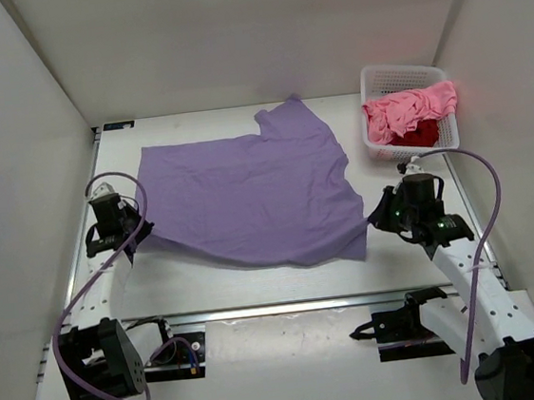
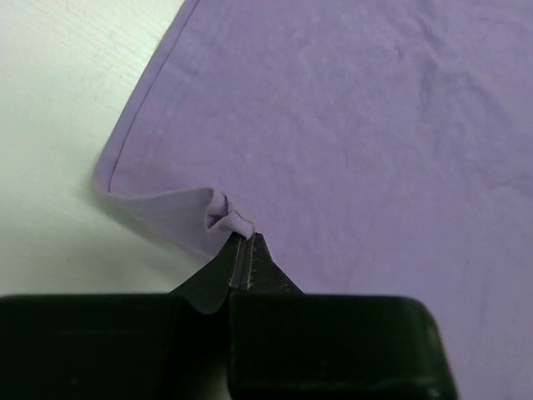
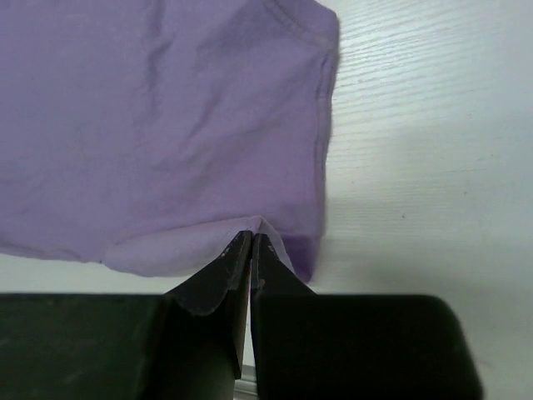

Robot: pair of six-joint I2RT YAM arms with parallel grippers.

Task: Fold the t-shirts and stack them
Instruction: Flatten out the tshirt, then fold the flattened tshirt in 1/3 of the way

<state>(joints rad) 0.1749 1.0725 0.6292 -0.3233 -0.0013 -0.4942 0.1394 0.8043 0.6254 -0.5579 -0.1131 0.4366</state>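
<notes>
The lavender t-shirt (image 1: 247,192) lies spread across the middle of the table, one sleeve toward the back. My left gripper (image 1: 135,235) is shut on its near left corner, and the left wrist view shows the fabric (image 2: 358,125) bunched at my fingertips (image 2: 243,237). My right gripper (image 1: 376,215) is shut on its right edge near the front corner, and the right wrist view shows the hem (image 3: 166,108) pulled up to my closed tips (image 3: 251,236). The pink t-shirt (image 1: 410,108) and the dark red t-shirt (image 1: 423,134) lie crumpled in the basket.
The white lattice basket (image 1: 401,69) stands at the back right corner. White walls close in the table on the left, back and right. A metal rail (image 1: 288,306) runs along the near edge by the arm bases.
</notes>
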